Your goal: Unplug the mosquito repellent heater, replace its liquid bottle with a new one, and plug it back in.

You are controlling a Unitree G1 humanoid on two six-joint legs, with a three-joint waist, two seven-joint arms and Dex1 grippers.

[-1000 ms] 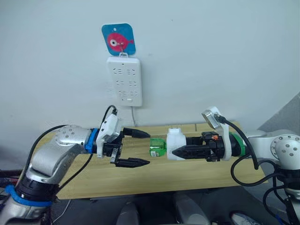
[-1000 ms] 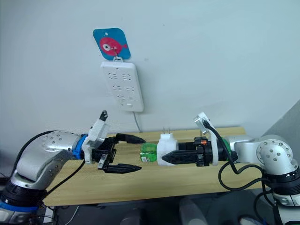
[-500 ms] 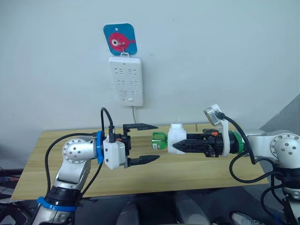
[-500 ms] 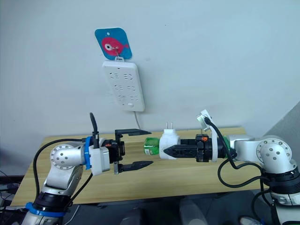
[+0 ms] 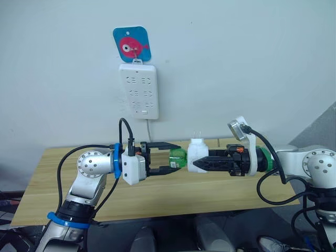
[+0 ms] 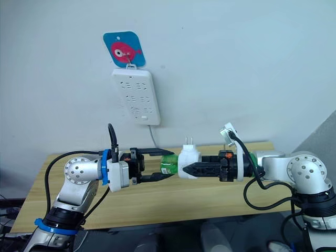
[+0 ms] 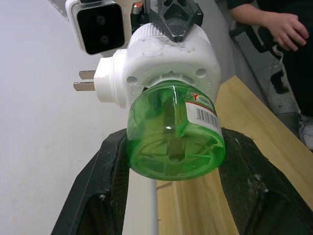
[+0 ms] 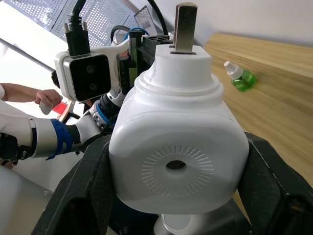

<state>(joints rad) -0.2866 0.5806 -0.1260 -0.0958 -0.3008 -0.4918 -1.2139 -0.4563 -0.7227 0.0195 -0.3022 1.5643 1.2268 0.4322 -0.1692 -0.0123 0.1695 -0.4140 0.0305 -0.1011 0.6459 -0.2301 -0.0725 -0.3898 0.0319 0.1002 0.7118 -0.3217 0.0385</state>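
The mosquito repellent heater [image 5: 197,157] is held above the wooden table [image 5: 47,184], clear of the white power strip [image 5: 138,91] on the wall, by the right gripper [image 5: 201,163], whose 2 black fingers clamp its white body on either side. Its long axis lies horizontal, with the green liquid bottle [image 5: 178,157] pointing toward the robot's left and the 2 metal prongs [image 5: 197,135] pointing toward the wall. The left gripper [image 5: 170,157] faces it with its 2 fingers spread on either side of the bottle's base, contact not discernible; a second green bottle [image 8: 238,78] lies on the table.
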